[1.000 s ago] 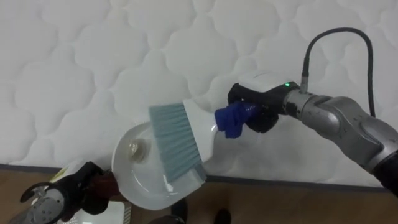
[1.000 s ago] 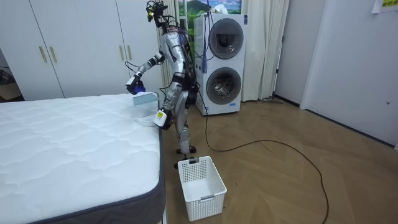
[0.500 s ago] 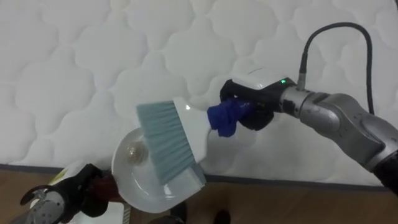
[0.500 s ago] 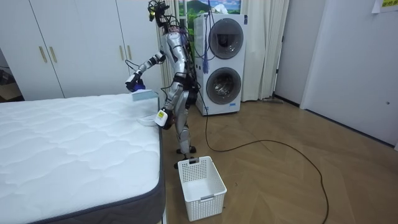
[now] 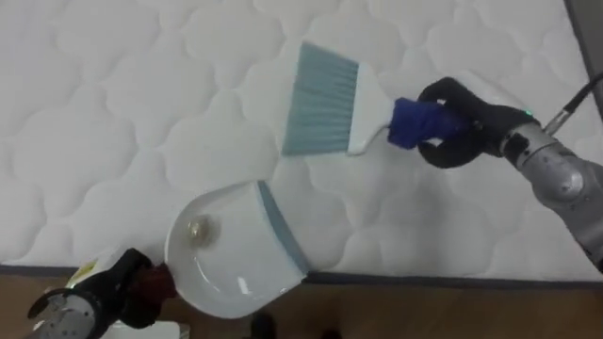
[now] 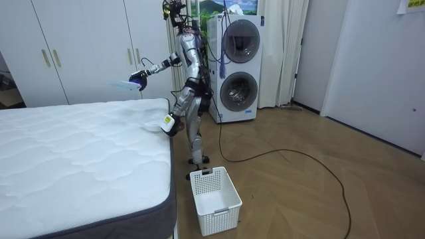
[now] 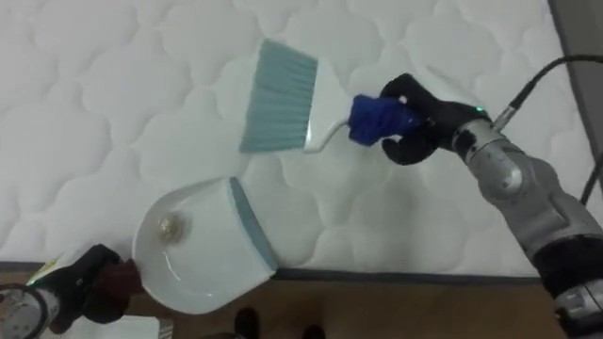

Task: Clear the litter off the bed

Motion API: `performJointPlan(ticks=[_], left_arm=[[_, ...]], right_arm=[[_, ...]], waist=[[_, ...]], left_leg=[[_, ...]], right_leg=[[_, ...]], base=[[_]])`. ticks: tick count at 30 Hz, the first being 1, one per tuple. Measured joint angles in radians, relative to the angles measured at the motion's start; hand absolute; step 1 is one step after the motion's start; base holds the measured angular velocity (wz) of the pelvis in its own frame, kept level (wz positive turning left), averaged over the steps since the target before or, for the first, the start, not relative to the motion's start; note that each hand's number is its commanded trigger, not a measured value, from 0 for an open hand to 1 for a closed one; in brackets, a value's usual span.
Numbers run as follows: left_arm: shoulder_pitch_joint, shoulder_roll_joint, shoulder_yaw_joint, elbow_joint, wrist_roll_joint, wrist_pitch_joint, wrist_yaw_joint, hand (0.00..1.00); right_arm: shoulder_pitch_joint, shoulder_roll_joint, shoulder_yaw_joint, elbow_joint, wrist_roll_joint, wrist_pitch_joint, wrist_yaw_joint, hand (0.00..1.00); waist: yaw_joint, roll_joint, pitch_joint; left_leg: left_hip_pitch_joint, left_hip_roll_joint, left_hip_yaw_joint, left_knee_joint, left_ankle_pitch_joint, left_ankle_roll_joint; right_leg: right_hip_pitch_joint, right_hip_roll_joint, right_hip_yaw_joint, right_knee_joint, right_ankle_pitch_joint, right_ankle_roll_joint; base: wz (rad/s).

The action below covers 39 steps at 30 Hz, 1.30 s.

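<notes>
My right hand (image 5: 464, 125) is shut on the blue handle of a hand brush (image 5: 325, 101) with pale blue bristles, held out over the white quilted mattress (image 5: 113, 94). In the room view the brush (image 6: 124, 84) hangs raised above the bed's far corner. At the mattress edge lies a white dustpan (image 5: 231, 254) with a grey lip, and a small round bit of debris (image 5: 198, 229) rests in it. My left hand (image 5: 118, 292) is shut on the dustpan's dark red handle at the lower left. I stand at the bed's corner.
A white laundry basket (image 6: 214, 190) sits on the wooden floor beside the bed. Stacked washing machines (image 6: 238, 66) stand behind me, white wardrobes (image 6: 73, 50) beyond the bed. The brown floor strip (image 5: 424, 311) runs below the mattress edge.
My right hand has lifted the brush out of the dustpan and swung it up and away over the mattress. The dustpan stays at the bed's edge.
</notes>
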Motion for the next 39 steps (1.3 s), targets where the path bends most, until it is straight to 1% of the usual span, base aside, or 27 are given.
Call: performJointPlan(ticks=[1,2,3,4,5,7,9,11,13,14,15,19,20,21,23,24,29,31,34,36,39], left_arm=[[0.003,-0.006,0.007,-0.008,0.000,0.002,0.002,1.00],[0.007,-0.020,0.016,-0.022,-0.002,0.004,0.008,1.00],[0.015,-0.031,0.022,-0.036,-0.003,0.006,0.012,1.00],[0.017,-0.034,0.022,-0.042,-0.003,0.007,0.011,1.00],[0.017,-0.046,0.024,-0.055,-0.001,0.009,0.011,1.00],[0.016,-0.067,0.033,-0.060,-0.001,0.009,0.012,1.00],[0.018,-0.095,0.053,-0.060,-0.001,0.009,0.013,1.00],[0.017,-0.108,0.062,-0.070,-0.002,0.009,0.024,1.00],[0.027,-0.111,0.062,-0.100,-0.001,0.009,0.036,1.00],[0.036,-0.114,0.064,-0.123,-0.001,0.009,0.041,1.00],[0.050,-0.114,0.071,-0.161,0.000,0.009,0.042,1.00],[0.068,-0.118,0.096,-0.252,0.000,0.006,0.047,1.00],[0.074,-0.121,0.104,-0.282,0.000,0.007,0.058,1.00],[0.085,-0.124,0.115,-0.316,0.000,0.006,0.062,1.00],[0.102,-0.127,0.124,-0.356,-0.002,0.005,0.063,1.00],[0.111,-0.127,0.129,-0.374,-0.002,0.005,0.063,1.00],[0.114,-0.131,0.141,-0.375,-0.003,0.005,0.064,1.00],[0.119,-0.137,0.141,-0.375,-0.003,0.005,0.064,1.00],[0.128,-0.139,0.142,-0.386,-0.002,0.005,0.076,1.00],[0.145,-0.139,0.145,-0.406,-0.003,0.004,0.099,1.00],[0.146,-0.143,0.155,-0.404,-0.002,0.002,0.101,1.00]], right_arm=[[0.006,0.001,-0.010,0.014,0.020,0.000,-0.013,0.00],[0.030,0.003,-0.034,0.038,0.051,0.004,-0.037,0.00],[0.047,0.009,-0.047,0.060,0.079,0.012,-0.055,0.00],[0.057,0.013,-0.054,0.067,0.095,0.019,-0.062,0.00],[0.076,0.018,-0.068,0.083,0.110,0.025,-0.072,0.00],[0.099,0.020,-0.073,0.108,0.111,0.035,-0.076,0.00],[0.125,0.031,-0.074,0.112,0.120,0.042,-0.089,0.00],[0.129,0.043,-0.074,0.112,0.140,0.042,-0.102,0.00],[0.131,0.059,-0.074,0.109,0.161,0.042,-0.126,0.00],[0.132,0.070,-0.074,0.103,0.183,0.042,-0.146,0.00],[0.131,0.074,-0.075,0.091,0.187,0.040,-0.165,0.00],[0.132,0.077,-0.085,0.056,0.189,0.039,-0.195,0.00],[0.132,0.082,-0.094,0.052,0.190,0.029,-0.207,0.00],[0.133,0.087,-0.108,0.052,0.194,0.023,-0.217,0.00],[0.138,0.088,-0.112,0.051,0.225,0.022,-0.228,0.00],[0.144,0.088,-0.114,0.051,0.241,0.022,-0.236,0.00],[0.154,0.088,-0.114,0.011,0.271,0.022,-0.243,0.00],[0.160,0.088,-0.114,-0.014,0.296,0.022,-0.244,0.00],[0.163,0.088,-0.113,-0.047,0.315,0.020,-0.246,0.00],[0.163,0.088,-0.113,-0.056,0.338,0.018,-0.246,0.00],[0.169,0.088,-0.113,-0.065,0.329,0.019,-0.246,0.00]], waist=[[-0.002,0.001,-0.0005],[0.000,0.003,-0.0041],[0.000,0.004,-0.0047],[-0.002,0.006,-0.0057],[-0.004,0.010,-0.0089],[-0.006,0.017,-0.0134],[-0.005,0.023,-0.0174],[-0.006,0.024,-0.0182],[-0.002,0.022,-0.0218],[-0.001,0.021,-0.0243],[0.000,0.021,-0.0252],[0.003,0.021,-0.0273],[0.001,0.022,-0.0307],[0.000,0.021,-0.0313],[-0.001,0.022,-0.0355],[0.000,0.022,-0.0359],[0.001,0.022,-0.0364],[0.001,0.022,-0.0363],[0.006,0.022,-0.0361],[0.015,0.023,-0.0365],[0.038,0.025,-0.0356]], left_leg=[[0.008,0.000,0.000,-0.001,-0.001,-0.001],[0.022,-0.001,0.000,-0.009,-0.001,-0.001],[0.038,-0.003,0.001,-0.018,-0.001,-0.002],[0.042,-0.003,0.001,-0.018,-0.001,-0.002],[0.046,-0.004,-0.003,-0.019,-0.001,-0.002],[0.062,-0.007,-0.010,-0.029,-0.001,-0.002],[0.093,-0.013,-0.018,-0.047,-0.001,-0.003],[0.113,-0.016,-0.019,-0.061,0.001,-0.006],[0.132,-0.016,-0.019,-0.072,0.003,-0.008],[0.145,-0.016,-0.020,-0.076,0.003,-0.008],[0.154,-0.016,-0.023,-0.077,0.002,-0.009],[0.195,-0.019,-0.042,-0.091,0.001,-0.011],[0.203,-0.019,-0.049,-0.093,-0.001,-0.014],[0.216,-0.021,-0.057,-0.098,-0.001,-0.015],[0.234,-0.027,-0.072,-0.108,-0.001,-0.015],[0.247,-0.029,-0.076,-0.113,-0.001,-0.015],[0.266,-0.031,-0.087,-0.116,-0.003,-0.017],[0.276,-0.031,-0.092,-0.116,-0.005,-0.020],[0.290,-0.028,-0.097,-0.122,-0.009,-0.025],[0.291,-0.025,-0.097,-0.122,-0.008,-0.026],[0.290,-0.024,-0.101,-0.122,-0.007,-0.029]], right_leg=[[0.009,0.001,0.000,-0.006,0.000,0.000],[0.025,0.002,0.001,-0.017,0.000,0.001],[0.037,0.001,0.003,-0.019,0.000,0.001],[0.041,0.001,0.003,-0.020,0.000,0.002],[0.049,0.001,0.001,-0.020,0.001,0.003],[0.067,0.002,-0.002,-0.030,0.002,0.004],[0.093,0.001,0.002,-0.036,0.002,0.006],[0.108,0.001,0.003,-0.040,0.001,0.008],[0.130,0.004,0.002,-0.056,0.001,0.008],[0.146,0.005,0.000,-0.067,0.001,0.008],[0.159,0.005,-0.002,-0.072,0.001,0.008],[0.218,0.012,-0.015,-0.111,0.004,0.011],[0.236,0.016,-0.017,-0.132,0.006,0.012],[0.259,0.021,-0.017,-0.153,0.008,0.012],[0.291,0.023,-0.022,-0.177,0.009,0.014],[0.304,0.023,-0.021,-0.176,0.011,0.015],[0.334,0.025,-0.026,-0.193,0.013,0.016],[0.346,0.026,-0.023,-0.194,0.013,0.016],[0.358,0.031,-0.020,-0.197,0.013,0.016],[0.363,0.035,-0.017,-0.206,0.017,0.010],[0.363,0.037,-0.018,-0.208,0.018,0.008]], base=[[0.00],[0.00],[0.00],[0.00],[0.06],[0.07],[0.00],[0.00],[0.00],[0.05],[0.09],[0.16],[0.17],[0.18],[0.22],[0.21],[0.07],[0.08],[0.02],[-0.02],[-0.01]])
